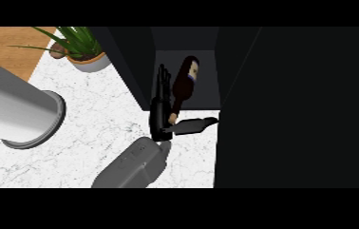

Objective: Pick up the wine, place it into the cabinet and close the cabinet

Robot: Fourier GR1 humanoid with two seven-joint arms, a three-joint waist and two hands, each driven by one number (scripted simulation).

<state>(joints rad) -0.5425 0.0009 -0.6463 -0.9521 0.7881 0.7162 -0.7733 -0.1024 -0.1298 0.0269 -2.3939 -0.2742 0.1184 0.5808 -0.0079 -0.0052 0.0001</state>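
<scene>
My hand point(162, 110) reaches into the open cabinet point(184, 42), fingers straight beside the wine point(184, 83), thumb spread below it, gripping nothing. The wine sits tilted inside the cabinet, just beside my fingers.

We see a white marble counter point(105, 114) with fine grey veins spreading to the left of the hand point(160, 111) and running under it. Well to the hand's left, cut by the view's edge, we find a large pale grey cylinder point(28, 111) with a rounded rim over the marble. Beyond the hand and to its left stands a potted plant point(80, 47), with long green leaves in a light round pot. Past the plant, farthest to the left, we make out a warm brown wooden surface point(21, 47) bordering the marble.
</scene>
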